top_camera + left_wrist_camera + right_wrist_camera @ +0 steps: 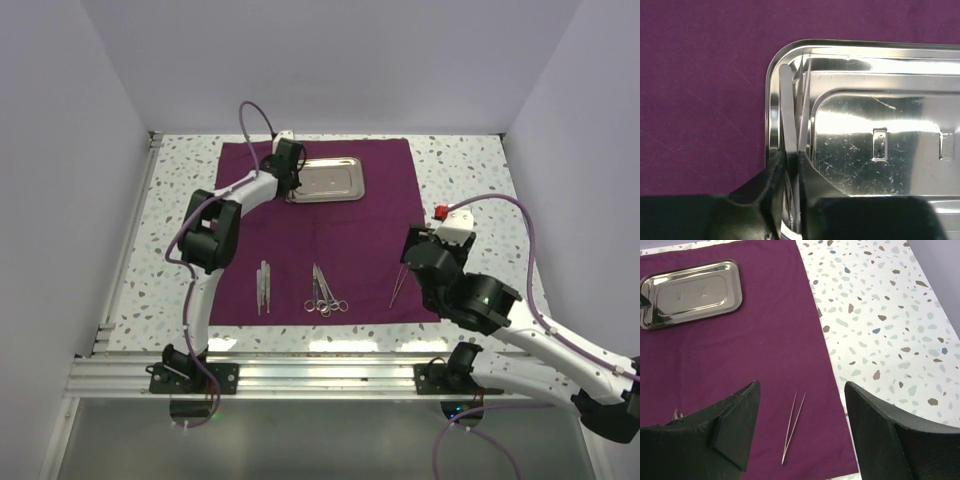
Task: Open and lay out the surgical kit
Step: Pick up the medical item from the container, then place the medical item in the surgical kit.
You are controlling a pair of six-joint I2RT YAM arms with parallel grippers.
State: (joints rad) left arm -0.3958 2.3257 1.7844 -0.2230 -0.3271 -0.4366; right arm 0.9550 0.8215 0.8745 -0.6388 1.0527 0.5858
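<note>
The dark purple cloth [330, 235] lies spread flat on the table. The shiny steel tray [335, 180] sits on its far part. My left gripper [291, 166] is shut on silver tweezers in the tray's left end; in the left wrist view the fingers [775, 175] pinch the tweezers inside the rim of the tray [865, 145]. Silver tweezers [262, 286], scissors and forceps [322, 291] and thin tweezers [398, 285] lie along the cloth's near edge. My right gripper [802, 385] is open and empty above the thin tweezers [793, 427].
The speckled white table [470, 180] shows round the cloth. White walls close in the left, back and right. An aluminium rail [320, 375] with the arm bases runs along the near edge.
</note>
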